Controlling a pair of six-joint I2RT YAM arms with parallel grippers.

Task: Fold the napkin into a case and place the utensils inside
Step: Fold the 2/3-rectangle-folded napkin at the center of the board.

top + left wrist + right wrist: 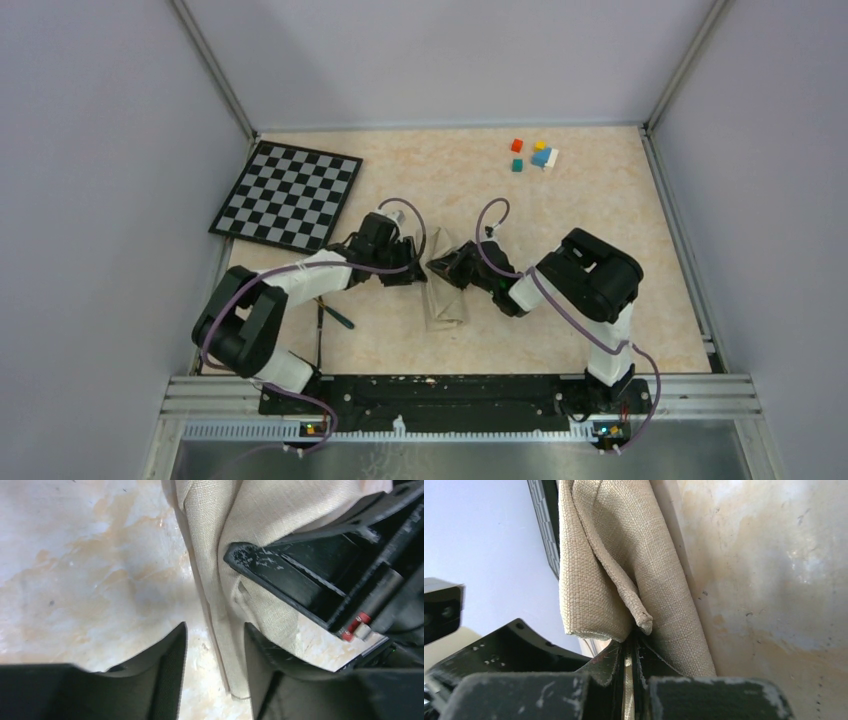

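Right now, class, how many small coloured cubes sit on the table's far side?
5, clustered far right: red cube, yellow cube, blue cube, white cube beside it, teal cube. Others could be hidden.

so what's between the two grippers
The napkin. The right gripper is shut on a fold of it, and its edge runs through the gap of the open left gripper. Seen in the top view and both wrist views.

Beige napkin [446,303], black-white checkerboard [288,193], mottled peach table [570,220]
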